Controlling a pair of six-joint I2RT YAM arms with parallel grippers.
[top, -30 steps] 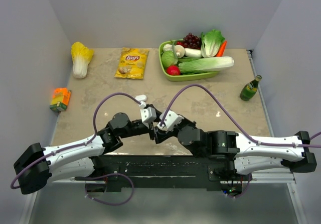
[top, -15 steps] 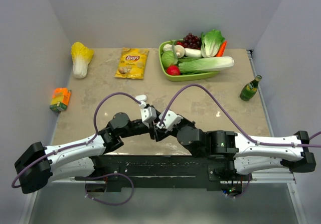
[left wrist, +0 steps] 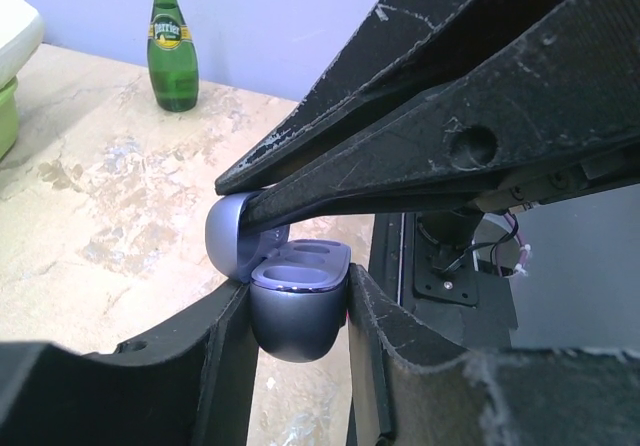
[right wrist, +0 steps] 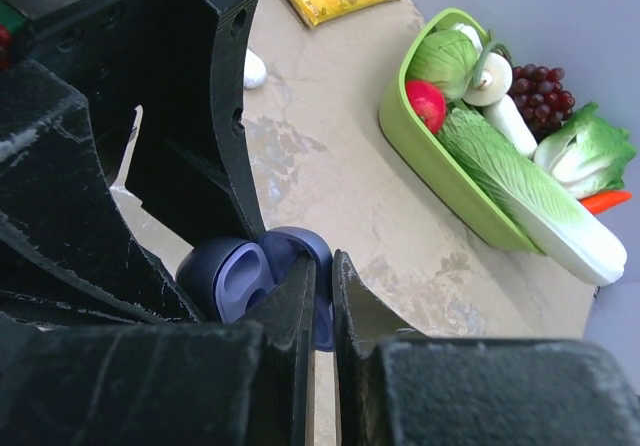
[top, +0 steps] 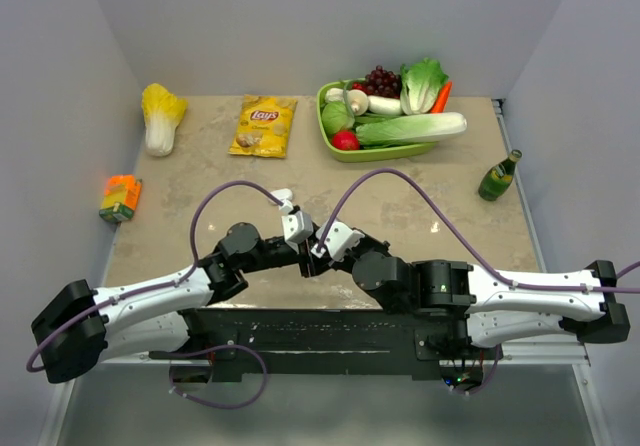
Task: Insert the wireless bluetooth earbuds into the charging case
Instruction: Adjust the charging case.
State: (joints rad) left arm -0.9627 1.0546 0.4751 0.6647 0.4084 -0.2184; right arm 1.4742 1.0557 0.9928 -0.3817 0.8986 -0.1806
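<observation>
Arms (top: 150, 301) (top: 520, 291) converge above the table, left end effector (left wrist: 298, 301) clamping the charging case (left wrist: 300, 326).

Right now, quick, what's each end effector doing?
Left end effector: closed on the charging case.
Right end effector: closed, pinching the case's open lid.

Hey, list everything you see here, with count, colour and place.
open plastic charging case: one, lilac-grey, held between both grippers
small rounded object: one, white, beyond the grippers
chip bag: one, yellow, back centre
napa cabbage: one, pale yellow, back left
carton: one, orange, left edge
plastic tray of vegetables: one, green, back right
glass bottle: one, green, right edge
left gripper: one, black, shut on case base
right gripper: one, black, shut on case lid
</observation>
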